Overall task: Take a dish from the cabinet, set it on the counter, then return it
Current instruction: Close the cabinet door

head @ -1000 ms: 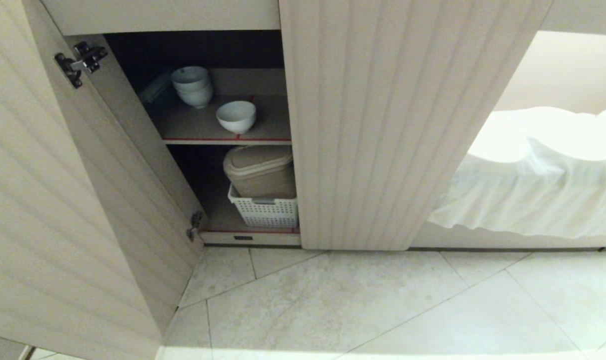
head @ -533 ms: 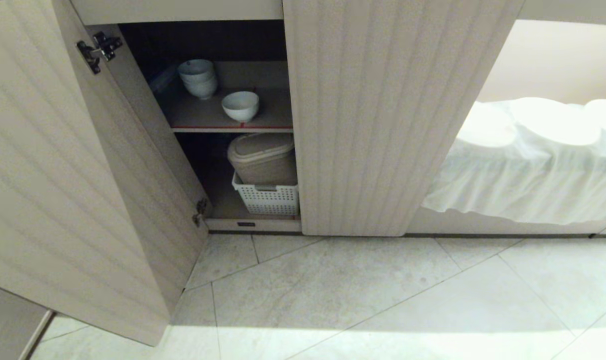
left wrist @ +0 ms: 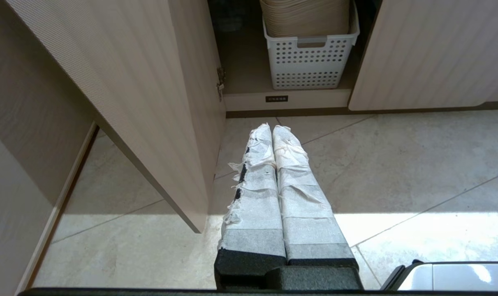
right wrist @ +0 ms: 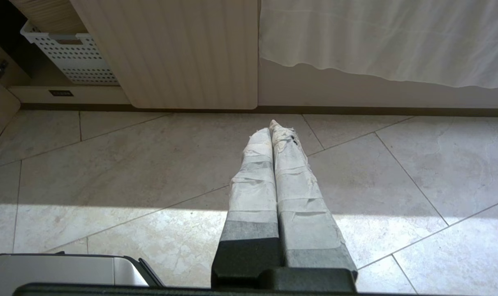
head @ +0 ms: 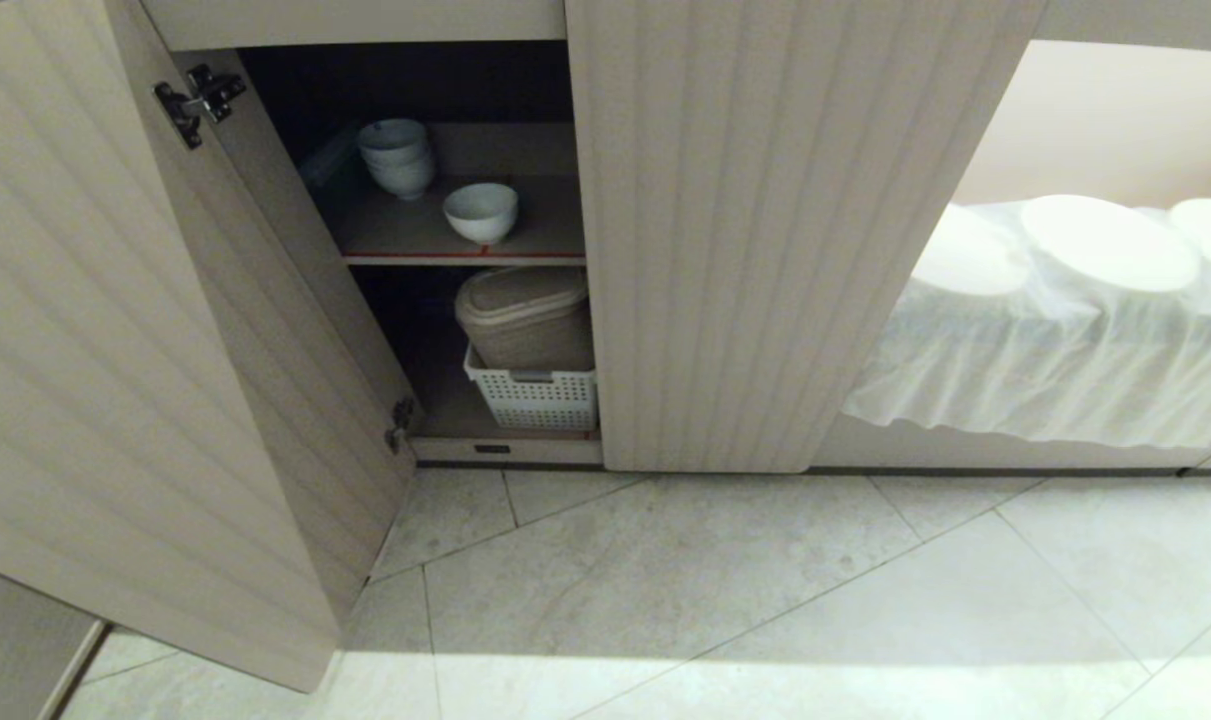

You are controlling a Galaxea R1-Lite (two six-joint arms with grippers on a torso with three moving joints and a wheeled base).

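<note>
L gripper (left wrist: 272,130) and R gripper (right wrist: 272,130): tape-wrapped fingers pressed together, empty, low over tiled floor (head: 765,580) before cabinet (head: 765,250). Fluted L door swung open. Dish (head: 480,212), glossy white round bowl, upright, mouth up, on upper shelf near red-striped edge; bowl stack (head: 396,157) behind it.

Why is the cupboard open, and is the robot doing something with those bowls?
Nothing is being held yet. The cabinet has its left door swung open, and the dish sits alone on the upper shelf, in front of a stack of bowls. The left gripper and right gripper hang shut and empty above the floor.
</note>
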